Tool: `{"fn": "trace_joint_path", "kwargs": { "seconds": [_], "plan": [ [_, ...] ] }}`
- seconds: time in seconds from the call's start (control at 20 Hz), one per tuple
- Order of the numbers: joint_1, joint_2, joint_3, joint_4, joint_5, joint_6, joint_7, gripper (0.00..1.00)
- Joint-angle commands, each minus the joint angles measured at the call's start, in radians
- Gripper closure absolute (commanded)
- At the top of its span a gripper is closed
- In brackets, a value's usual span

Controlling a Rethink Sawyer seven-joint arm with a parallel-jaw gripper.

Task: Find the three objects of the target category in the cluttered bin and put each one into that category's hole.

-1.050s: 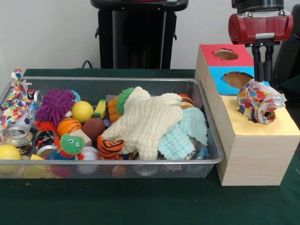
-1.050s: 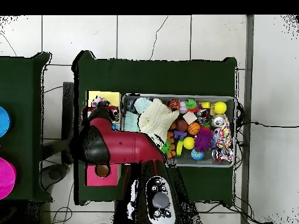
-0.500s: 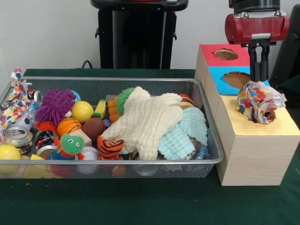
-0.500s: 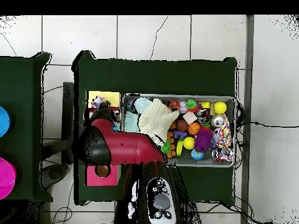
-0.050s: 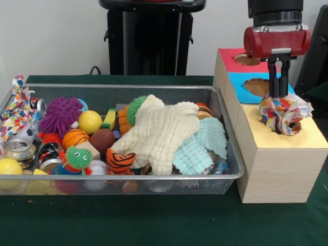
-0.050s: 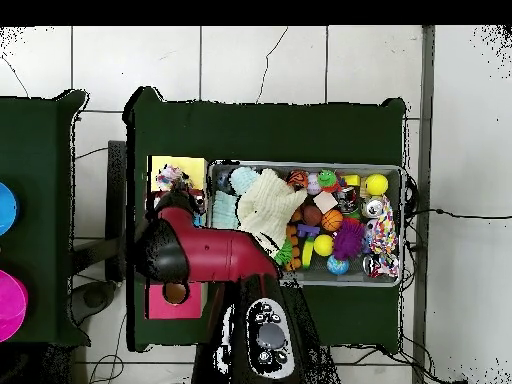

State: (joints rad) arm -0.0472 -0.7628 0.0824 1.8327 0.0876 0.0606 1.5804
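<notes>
Shifted slightly left, pincer clenched just above patterned cloth; green tabletop, tiled floor.

Yellow hole plugged by spotted cloth, claw directly above it, blue hole and red hole unobstructed

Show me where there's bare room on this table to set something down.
Free: the green table strip in front of the wire mesh bin, and the yellow top of the wooden box beside the crumpled multicoloured cloth. Crowded: inside the bin, packed with toys and cloths.
</notes>
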Motion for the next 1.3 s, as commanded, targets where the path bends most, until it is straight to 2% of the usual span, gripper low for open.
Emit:
{"fn": "trace_joint_path", "kwargs": {
  "seconds": [0.05, 0.35, 0.5, 0.8, 1.15, 1.3],
  "plan": [
    [0.013, 0.091, -0.013, 0.027, 0.026, 0.021, 0.208, 1.0],
    [0.014, 0.145, 0.002, 0.018, 0.023, -0.054, 0.223, 1.0],
    [-0.033, 0.138, 0.088, 0.029, 0.002, -0.127, 0.237, 1.0],
    [-0.049, 0.146, 0.138, -0.013, -0.009, -0.15, 0.211, 1.0],
    [-0.035, 0.181, 0.121, -0.05, -0.007, -0.202, 0.202, 1.0],
    [0.007, 0.248, 0.057, -0.091, 0.026, -0.203, 0.19, 1.0]
  ]
}}
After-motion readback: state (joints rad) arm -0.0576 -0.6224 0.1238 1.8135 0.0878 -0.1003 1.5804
